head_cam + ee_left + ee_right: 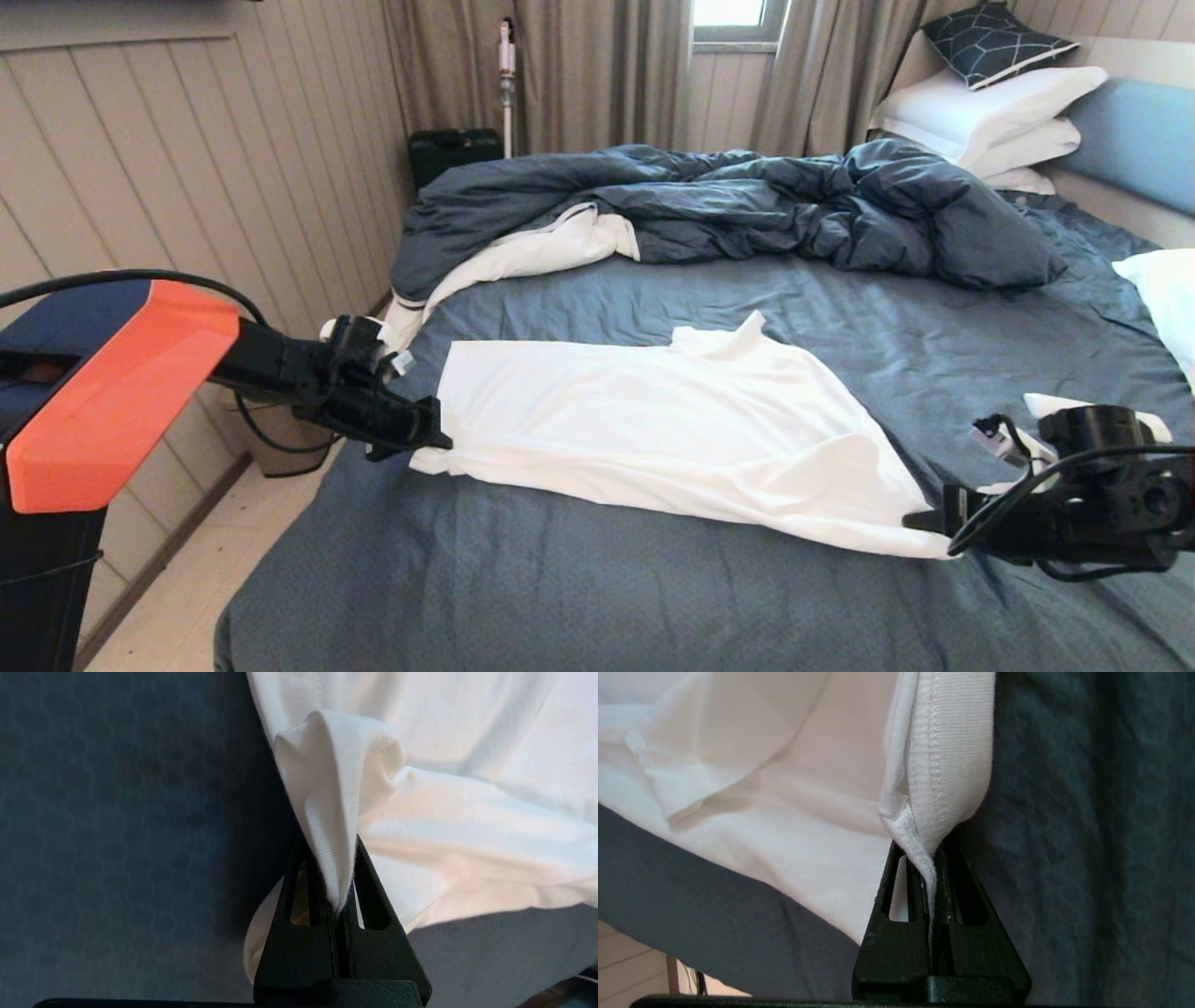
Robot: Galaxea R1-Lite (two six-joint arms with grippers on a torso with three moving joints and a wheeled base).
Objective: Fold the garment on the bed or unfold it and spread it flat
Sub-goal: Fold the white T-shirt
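Observation:
The white garment (653,420) lies stretched across the dark blue sheet of the bed (579,588), its small sleeve pointing toward the duvet. My left gripper (439,439) is shut on the garment's near left corner, and the cloth (336,812) bunches up between its black fingers (373,891). My right gripper (920,523) is shut on the near right corner. There a stitched hem (943,765) of the garment is pinched between the jaws. Both corners are slightly lifted off the sheet.
A rumpled dark blue duvet (747,201) with white lining lies behind the garment. White pillows (990,117) and a patterned cushion stack at the headboard on the right. A panelled wall and strip of floor (177,607) run along the bed's left edge.

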